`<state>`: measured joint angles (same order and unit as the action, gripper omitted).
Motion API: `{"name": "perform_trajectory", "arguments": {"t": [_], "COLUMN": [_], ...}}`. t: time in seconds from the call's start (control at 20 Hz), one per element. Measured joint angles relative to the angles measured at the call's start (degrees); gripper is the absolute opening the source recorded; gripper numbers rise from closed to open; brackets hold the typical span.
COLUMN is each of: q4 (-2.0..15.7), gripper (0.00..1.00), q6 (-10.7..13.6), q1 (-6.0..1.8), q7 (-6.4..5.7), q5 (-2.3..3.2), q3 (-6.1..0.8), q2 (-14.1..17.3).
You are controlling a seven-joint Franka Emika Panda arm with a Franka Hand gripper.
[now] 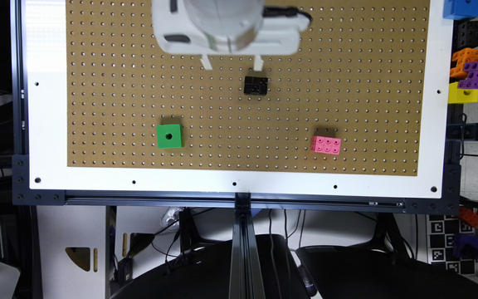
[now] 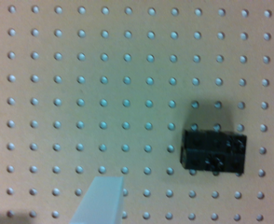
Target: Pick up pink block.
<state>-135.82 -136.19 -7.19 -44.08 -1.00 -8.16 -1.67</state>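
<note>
Nothing of the pickup is done yet: the pink block [image 1: 325,145] lies untouched on the counter [image 1: 48,124], near its front edge toward the exterior view's right. The gripper [image 1: 232,63] hangs well apart from it, close to the black brick [image 1: 256,85], fingers spread apart and empty. Reaching, lowering, closing and lifting remain. The block's long axis runs along the front edge, holes facing up.

This is a robotics lab. A brown pegboard [image 1: 239,137] sits in a white panel [image 1: 44,124] bolted to black aluminium framing [image 1: 245,245], cables [image 1: 172,236] dangle underneath, and a black-and-white fiducial marker [image 1: 444,238] stands at the exterior view's right. Stacks of coloured holed test blocks [image 1: 469,70] wait beside the board there too.
</note>
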Motion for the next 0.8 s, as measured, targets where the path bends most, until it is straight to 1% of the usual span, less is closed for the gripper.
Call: {"name": "perform_trajectory", "arguments": {"t": [0.05,0.15,0.2,0.3,0.35,0.45,0.55,0.7,0.8], "q4": [0.92,2.85,3.64,5.50,6.64,8.40,10.12,12.57,14.47], "gripper": [1.00,1.00,1.00,1.00,1.00,1.00,1.00,1.00,1.00], "q6": [0.00,0.00,0.00,0.00,0.01,0.01,0.01,0.01,0.01], "q1": [0.00,0.24,0.50,1.39,1.94,2.74,3.29,3.80,4.69], "q7": [-0.19,-1.20,-1.90,-3.86,-5.18,-6.76,-7.30,-7.58,-8.44], "q5": [0.00,0.00,0.00,0.01,0.12,0.30,0.30,0.30,0.33], "q3": [-0.28,-1.18,-1.62,-2.74,-3.41,-4.08,-4.17,-4.22,-4.34], "q2": [0.93,2.66,3.34,4.79,5.71,7.25,8.73,10.78,12.35]}}
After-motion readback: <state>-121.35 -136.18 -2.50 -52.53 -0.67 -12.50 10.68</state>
